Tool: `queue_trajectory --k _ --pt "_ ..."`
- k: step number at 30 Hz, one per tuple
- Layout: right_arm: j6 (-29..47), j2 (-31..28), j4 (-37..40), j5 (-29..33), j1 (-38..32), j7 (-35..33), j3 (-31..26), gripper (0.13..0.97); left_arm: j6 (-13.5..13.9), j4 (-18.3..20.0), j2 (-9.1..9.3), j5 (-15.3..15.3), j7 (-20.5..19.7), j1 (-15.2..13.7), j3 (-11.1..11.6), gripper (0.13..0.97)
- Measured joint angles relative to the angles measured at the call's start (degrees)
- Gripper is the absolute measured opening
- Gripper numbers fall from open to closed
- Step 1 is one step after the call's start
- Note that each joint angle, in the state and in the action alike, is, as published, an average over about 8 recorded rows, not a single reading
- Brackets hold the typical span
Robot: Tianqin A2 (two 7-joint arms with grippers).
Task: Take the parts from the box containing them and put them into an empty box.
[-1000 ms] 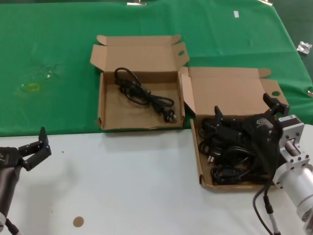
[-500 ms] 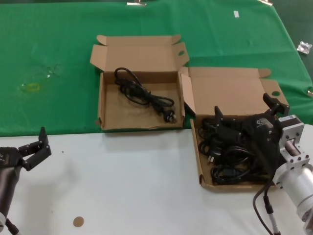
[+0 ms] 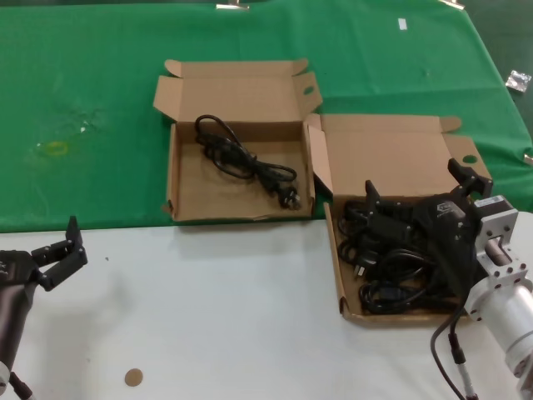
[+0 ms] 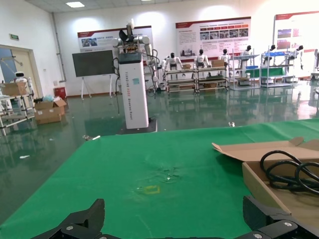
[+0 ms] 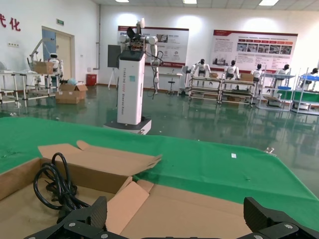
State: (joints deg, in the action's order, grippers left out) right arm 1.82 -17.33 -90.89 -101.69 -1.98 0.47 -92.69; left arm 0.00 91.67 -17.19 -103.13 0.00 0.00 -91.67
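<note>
Right now your right pincer (image 3: pixel 416 193) sits low over the heap of coiled black power cables (image 3: pixel 391 267) in the shallow brown cardboard box with one lid flap folded inward (image 3: pixel 335 250), at the right of the head frame; its fingers are spread wide and grip nothing. One black cable (image 3: pixel 246 162) already lies in the twin brown box with both lid flaps splayed out (image 3: pixel 173 179), upper centre. You appear to be at the picking step: next, close on one loop, lift it free of the tangle, and carry it leftward. Your left pincer (image 3: pixel 60 250) waits open over the white surface (image 3: pixel 233 317), lower left.
</note>
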Motion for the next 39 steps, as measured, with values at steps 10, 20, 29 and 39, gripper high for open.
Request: queue_trajectory --k 10,20,29,39 --pt "0.00 0.00 0.00 0.00 0.00 0.00 0.00 0.966 0.00 0.00 0.00 0.00 0.00 0.00 0.00 0.966" --pt "0.00 0.00 0.00 0.00 0.00 0.00 0.00 0.966 0.00 0.00 0.00 0.00 0.00 0.00 0.00 0.966" --pt "0.00 0.00 0.00 0.00 0.00 0.00 0.00 0.966 0.00 0.00 0.00 0.00 0.00 0.00 0.00 0.966" --pt "0.00 0.00 0.00 0.00 0.00 0.00 0.00 0.966 0.00 0.00 0.00 0.00 0.00 0.00 0.00 0.966"
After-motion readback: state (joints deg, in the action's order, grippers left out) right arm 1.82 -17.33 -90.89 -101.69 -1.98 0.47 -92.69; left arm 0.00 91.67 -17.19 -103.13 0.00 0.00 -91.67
